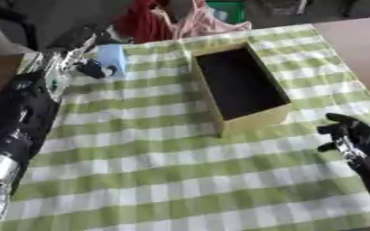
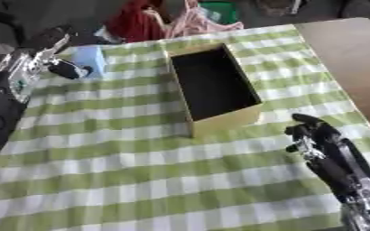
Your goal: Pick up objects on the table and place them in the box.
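Two hands: both are showing, one at each side of the surface.
Left hand (image 1: 93, 68): it is reaching in from the upper left on a black and silver arm, with its dark fingers at the near side of the pale blue box-shaped object (image 1: 113, 57); thumb and fingers are open, not gripping it, though blur is hiding the exact contact.
Right hand (image 2: 314, 135): it is hovering at the right, just in front of the box's near right corner, fingers bent inward and holding nothing.
Pale blue object: it is standing upright near the far left edge of the surface, left of the box and apart from it.
Open tan cardboard box with a dark inside (image 1: 256, 118): it is lying lengthwise in the middle, its long axis running away from the robot, with nothing visible inside.
Green and white checked cloth (image 1: 172, 171): it is covering the surface under everything.
Red and pink fabric (image 1: 172, 20): it is lying bunched beyond the far edge.
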`<state>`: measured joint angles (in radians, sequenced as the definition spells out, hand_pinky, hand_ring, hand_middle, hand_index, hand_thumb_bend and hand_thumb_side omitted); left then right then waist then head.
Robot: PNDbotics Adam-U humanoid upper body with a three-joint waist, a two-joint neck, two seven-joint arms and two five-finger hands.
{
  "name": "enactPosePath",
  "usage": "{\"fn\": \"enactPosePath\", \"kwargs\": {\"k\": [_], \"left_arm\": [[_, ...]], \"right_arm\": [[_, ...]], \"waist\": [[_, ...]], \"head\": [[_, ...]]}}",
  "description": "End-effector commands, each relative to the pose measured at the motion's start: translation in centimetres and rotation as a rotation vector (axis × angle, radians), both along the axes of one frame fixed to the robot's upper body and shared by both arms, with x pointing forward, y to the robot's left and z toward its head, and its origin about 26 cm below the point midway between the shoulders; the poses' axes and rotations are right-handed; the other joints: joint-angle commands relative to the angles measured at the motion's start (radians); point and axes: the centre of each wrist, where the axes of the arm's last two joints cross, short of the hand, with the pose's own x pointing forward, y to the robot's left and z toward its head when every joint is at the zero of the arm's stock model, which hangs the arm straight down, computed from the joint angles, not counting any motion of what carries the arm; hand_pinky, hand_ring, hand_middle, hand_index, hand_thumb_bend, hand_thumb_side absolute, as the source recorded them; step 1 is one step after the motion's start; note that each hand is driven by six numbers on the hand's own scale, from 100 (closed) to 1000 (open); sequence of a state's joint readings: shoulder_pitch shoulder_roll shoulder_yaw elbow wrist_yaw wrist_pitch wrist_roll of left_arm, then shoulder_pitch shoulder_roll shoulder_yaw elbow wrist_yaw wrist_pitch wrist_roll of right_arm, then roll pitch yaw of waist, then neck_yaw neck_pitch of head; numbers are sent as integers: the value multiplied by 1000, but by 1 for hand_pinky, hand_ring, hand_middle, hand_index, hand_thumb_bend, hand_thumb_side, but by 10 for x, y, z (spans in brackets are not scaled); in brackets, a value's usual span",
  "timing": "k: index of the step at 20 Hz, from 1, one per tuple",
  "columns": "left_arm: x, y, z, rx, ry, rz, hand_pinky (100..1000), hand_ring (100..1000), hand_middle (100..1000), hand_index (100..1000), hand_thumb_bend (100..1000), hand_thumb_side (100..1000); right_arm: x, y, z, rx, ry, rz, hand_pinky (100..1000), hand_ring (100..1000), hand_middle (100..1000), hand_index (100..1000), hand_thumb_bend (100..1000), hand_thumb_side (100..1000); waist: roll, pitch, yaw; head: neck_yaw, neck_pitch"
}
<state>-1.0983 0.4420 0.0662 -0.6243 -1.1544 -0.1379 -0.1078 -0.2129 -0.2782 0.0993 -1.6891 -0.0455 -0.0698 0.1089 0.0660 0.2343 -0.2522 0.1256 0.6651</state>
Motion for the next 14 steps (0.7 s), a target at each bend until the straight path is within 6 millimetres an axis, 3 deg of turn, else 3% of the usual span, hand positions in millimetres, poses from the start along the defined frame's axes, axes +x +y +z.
{"fn": "enactPosePath", "kwargs": {"k": [1, 14], "left_arm": [[-3, 15, 18, 0, -48, 28, 839, 863, 925, 899, 384, 205], [-3, 17, 10, -2, -112, 66, 837, 861, 920, 896, 355, 208]], "right_arm": [[1, -2, 10, -16, -36, 6, 590, 806, 613, 851, 100, 550], [2, -1, 13, -19, -45, 9, 591, 807, 614, 852, 100, 554]], "waist": [[-3, -12, -3], [2, 7, -20]], "head": [[-2, -12], [-5, -22]]}}
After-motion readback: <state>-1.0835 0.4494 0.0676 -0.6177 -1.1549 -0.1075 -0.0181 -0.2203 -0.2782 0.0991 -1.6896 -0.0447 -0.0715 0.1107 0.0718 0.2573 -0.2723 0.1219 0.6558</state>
